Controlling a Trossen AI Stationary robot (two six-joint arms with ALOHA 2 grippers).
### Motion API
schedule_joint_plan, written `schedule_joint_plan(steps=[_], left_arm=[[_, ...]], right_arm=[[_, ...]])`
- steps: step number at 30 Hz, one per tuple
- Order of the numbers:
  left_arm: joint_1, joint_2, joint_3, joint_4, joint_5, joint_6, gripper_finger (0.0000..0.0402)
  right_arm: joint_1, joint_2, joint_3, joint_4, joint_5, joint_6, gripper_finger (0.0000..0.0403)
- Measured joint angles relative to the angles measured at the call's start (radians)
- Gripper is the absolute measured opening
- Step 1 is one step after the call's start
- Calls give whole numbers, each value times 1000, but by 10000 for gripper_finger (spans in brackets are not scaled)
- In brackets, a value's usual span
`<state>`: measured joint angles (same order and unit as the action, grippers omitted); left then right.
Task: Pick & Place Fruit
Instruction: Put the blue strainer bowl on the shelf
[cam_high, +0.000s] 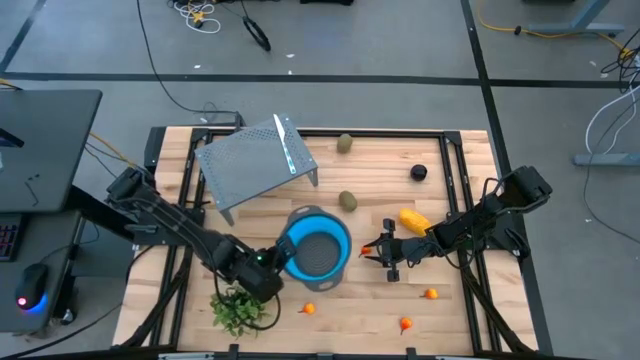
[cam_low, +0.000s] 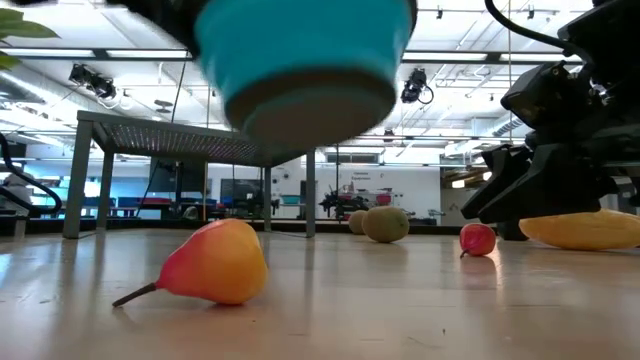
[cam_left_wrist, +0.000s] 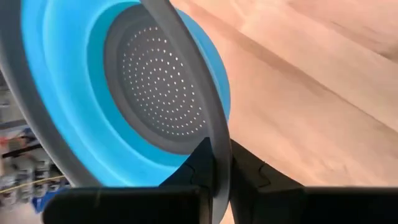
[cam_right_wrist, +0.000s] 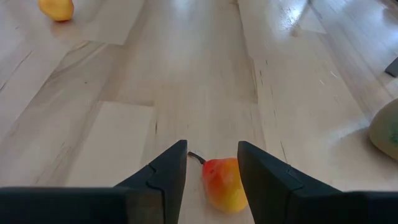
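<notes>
My left gripper (cam_high: 280, 258) is shut on the round blue bowl (cam_high: 318, 246), which hangs above the table in the low view (cam_low: 305, 60). My right gripper (cam_right_wrist: 212, 163) is open, low over the table right of the bowl. A small red-yellow fruit (cam_right_wrist: 224, 184) lies on the wood between its fingertips; whether they touch it I cannot tell. The yellow-orange piece (cam_high: 414, 219) lies just beyond that gripper. Farther off are the dark ball (cam_high: 418, 172) and two olive ovals (cam_high: 345, 143) (cam_high: 347, 201). Tiny orange fruits (cam_high: 308, 309) (cam_high: 405, 324) (cam_high: 431, 294) lie near the front edge. My left gripper pinches the bowl's grey rim (cam_left_wrist: 217, 134) on the bowl's left side, one finger (cam_left_wrist: 189, 171) inside the bowl and one (cam_left_wrist: 249, 171) outside. The fingers come in angled steeply down from the table's left. The bowl is lifted clear of the table, its underside (cam_low: 310, 110) well above the wood.
A grey perforated rack (cam_high: 255, 160) stands on legs at the far left of the table. A green leafy sprig (cam_high: 238, 310) lies at the near left, by the left arm. A pear-shaped orange fruit (cam_low: 215, 262) lies close to the low camera. Bare wood (cam_high: 350, 300) lies below the bowl.
</notes>
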<state>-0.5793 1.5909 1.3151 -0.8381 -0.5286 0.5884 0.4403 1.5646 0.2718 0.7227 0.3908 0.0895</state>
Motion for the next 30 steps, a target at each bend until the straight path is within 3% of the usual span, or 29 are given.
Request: schedule_joint_plan(steps=[6, 16, 23, 30], left_arm=[[5, 0, 185, -202, -65, -79, 24], [105, 0, 429, -744, -60, -530, 24], [229, -98, 416, -733, -86, -687, 29], [347, -179, 400, -736, 8, -711, 24]], right_arm=[[0, 0, 0, 0, 0, 0, 154], [0, 0, 0, 0, 0, 0, 154], [0, 0, 0, 0, 0, 8, 154], [0, -2, 0, -7, -2, 8, 154]])
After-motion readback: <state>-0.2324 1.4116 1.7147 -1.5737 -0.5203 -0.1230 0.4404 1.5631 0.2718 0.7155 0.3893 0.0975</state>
